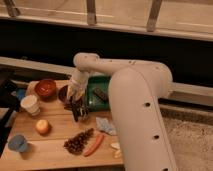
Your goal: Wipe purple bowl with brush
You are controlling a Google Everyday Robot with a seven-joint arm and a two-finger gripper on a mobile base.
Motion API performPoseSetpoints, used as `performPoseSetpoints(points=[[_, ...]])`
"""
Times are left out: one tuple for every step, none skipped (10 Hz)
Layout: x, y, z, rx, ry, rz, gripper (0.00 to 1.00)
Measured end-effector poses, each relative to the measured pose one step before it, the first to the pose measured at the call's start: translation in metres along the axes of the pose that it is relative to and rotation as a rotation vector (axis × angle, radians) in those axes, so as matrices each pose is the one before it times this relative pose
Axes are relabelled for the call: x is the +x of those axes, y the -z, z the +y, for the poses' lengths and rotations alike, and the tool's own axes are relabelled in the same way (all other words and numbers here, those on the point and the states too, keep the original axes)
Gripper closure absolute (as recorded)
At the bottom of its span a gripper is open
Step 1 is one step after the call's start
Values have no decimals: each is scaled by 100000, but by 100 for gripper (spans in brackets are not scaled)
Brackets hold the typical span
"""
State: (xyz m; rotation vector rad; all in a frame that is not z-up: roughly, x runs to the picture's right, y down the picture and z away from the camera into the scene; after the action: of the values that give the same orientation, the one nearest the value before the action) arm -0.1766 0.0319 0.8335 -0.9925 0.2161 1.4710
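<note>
The purple bowl (63, 93) sits on the wooden table, just right of the orange-red bowl (46, 88); the arm covers its right side. My gripper (75, 106) hangs at the bowl's front right edge, pointing down. It is shut on the brush (76, 114), a slim dark stick that points down onto the table just in front of the bowl.
Also on the wooden table (55, 131): a white cup (31, 104) at the left, a peach-coloured fruit (42, 126), a blue cup (17, 144), a dark grape cluster (78, 141), an orange carrot (94, 145) and a pale cloth (105, 125). A green tray (101, 86) lies to the right of the gripper.
</note>
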Motion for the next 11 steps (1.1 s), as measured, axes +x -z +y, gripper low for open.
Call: performPoseSetpoints(points=[[-390, -82, 253, -111, 869, 30, 100], [-865, -237, 807, -564, 1584, -170, 100], [-1079, -678, 1345, -551, 2234, 744, 100], [-932, -563, 1196, -843, 1789, -75, 100], [-630, -1081, 1552, -399, 2054, 1454, 100], [-475, -508, 748, -336, 557, -66, 100], [6, -306, 359, 84, -273, 435, 100], [230, -195, 46, 167, -721, 241, 100], [656, 103, -203, 411, -1291, -30, 100], [861, 281, -821, 664, -1799, -138, 100], [676, 396, -776, 395, -1537, -261, 100]])
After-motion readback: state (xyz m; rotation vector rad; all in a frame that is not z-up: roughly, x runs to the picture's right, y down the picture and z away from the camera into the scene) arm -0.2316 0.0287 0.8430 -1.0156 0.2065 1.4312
